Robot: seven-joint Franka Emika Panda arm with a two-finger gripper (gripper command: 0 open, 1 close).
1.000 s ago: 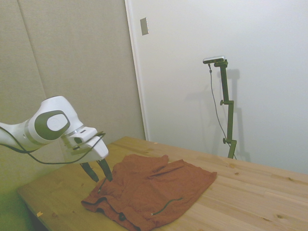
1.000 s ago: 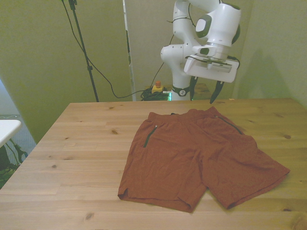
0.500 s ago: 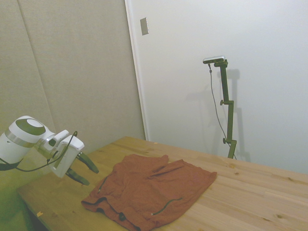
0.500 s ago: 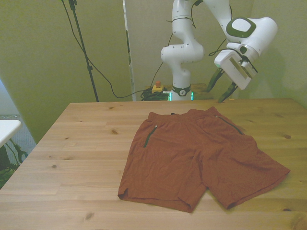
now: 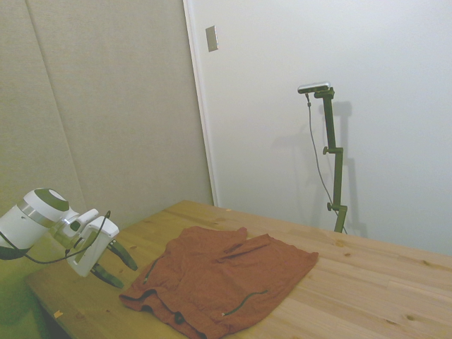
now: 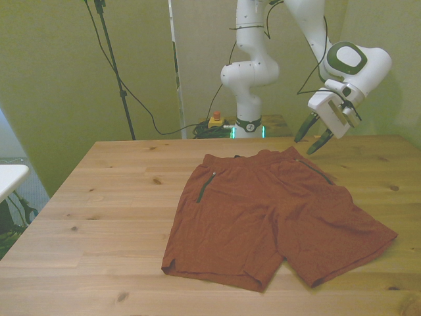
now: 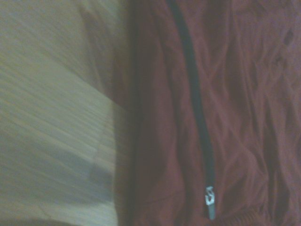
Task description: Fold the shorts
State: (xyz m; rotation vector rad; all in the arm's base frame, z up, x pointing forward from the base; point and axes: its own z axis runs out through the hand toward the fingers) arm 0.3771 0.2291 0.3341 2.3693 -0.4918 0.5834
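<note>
Gripper, side view: gripper [image 5: 116, 266] hangs low over the table's [image 5: 367, 289] corner nearest the arm, tilted, dark fingers spread apart w/ nothing between; tips aim toward the shorts' edge, just beside it, not touching.
Shorts, side view: shorts [image 5: 219, 279] lie flat, rust-orange, dark pocket seams showing; waistband end faces the gripper.
Gripper, front view: gripper [image 6: 314, 135] sits above the table's [image 6: 99, 197] far edge, toward the front view's right, fingers apart, angled down at the waistband corner; clear of the cloth.
Shorts, front view: shorts [image 6: 270, 217] spread out unfolded, waistband at far side, two legs toward the near edge, mid-table to right.
Wrist view: blurry; shorts [image 7: 235, 94] fabric w/ dark zip line [image 7: 195, 108], metal pull [image 7: 209, 197] at one end; bare wood [image 7: 47, 117] beside the cloth.
</note>
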